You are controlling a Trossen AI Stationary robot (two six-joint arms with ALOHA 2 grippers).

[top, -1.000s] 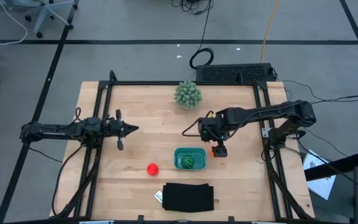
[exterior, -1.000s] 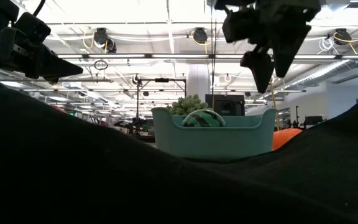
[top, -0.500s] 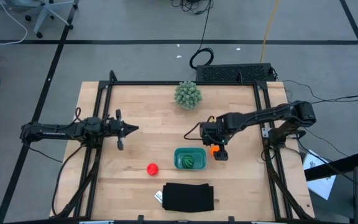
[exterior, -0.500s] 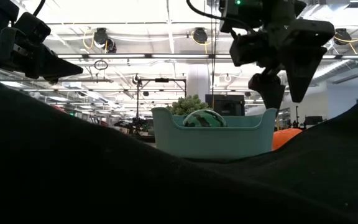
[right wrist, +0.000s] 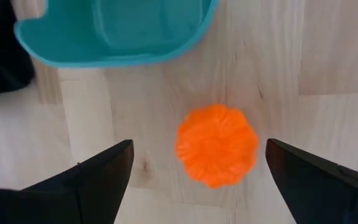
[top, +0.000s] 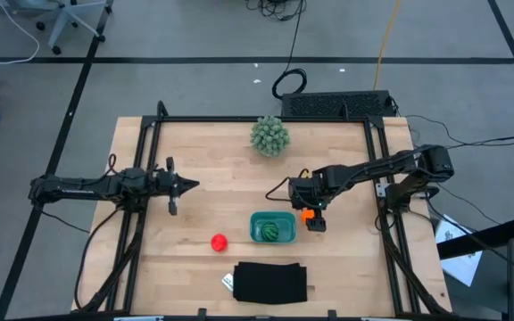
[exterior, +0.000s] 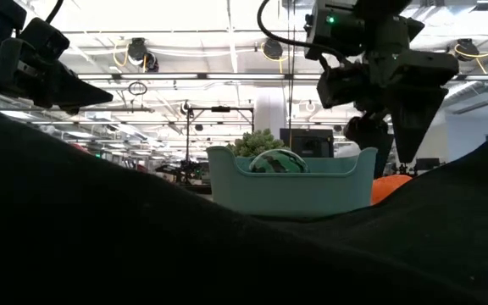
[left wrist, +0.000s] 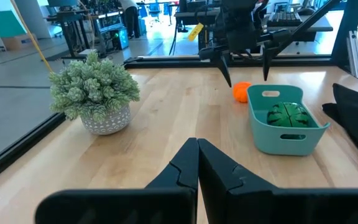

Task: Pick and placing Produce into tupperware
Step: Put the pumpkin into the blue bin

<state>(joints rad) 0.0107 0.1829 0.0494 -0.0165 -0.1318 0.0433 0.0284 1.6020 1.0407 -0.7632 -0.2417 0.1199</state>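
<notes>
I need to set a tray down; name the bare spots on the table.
Bare wood lies between the potted plant and the teal container, and left of the red ball. It is crowded around the container: right gripper, orange ball, black mat.

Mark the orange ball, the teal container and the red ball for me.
orange ball (right wrist: pixel 216 145): right wrist view, middle of its top.
teal container (top: pixel 259 218): high view, far left rim.
red ball (top: pixel 219 242): high view, its centre.

Evenly lit from overhead in the high view, with only soft, short shadows on the wooden table (top: pixel 221 187). Strong backlight in the low view from bright ceiling lights (exterior: pixel 227 17), leaving the near black foreground (exterior: pixel 100 246) a featureless silhouette. Slight softness close-up around the orange ball (right wrist: pixel 216 144).
</notes>
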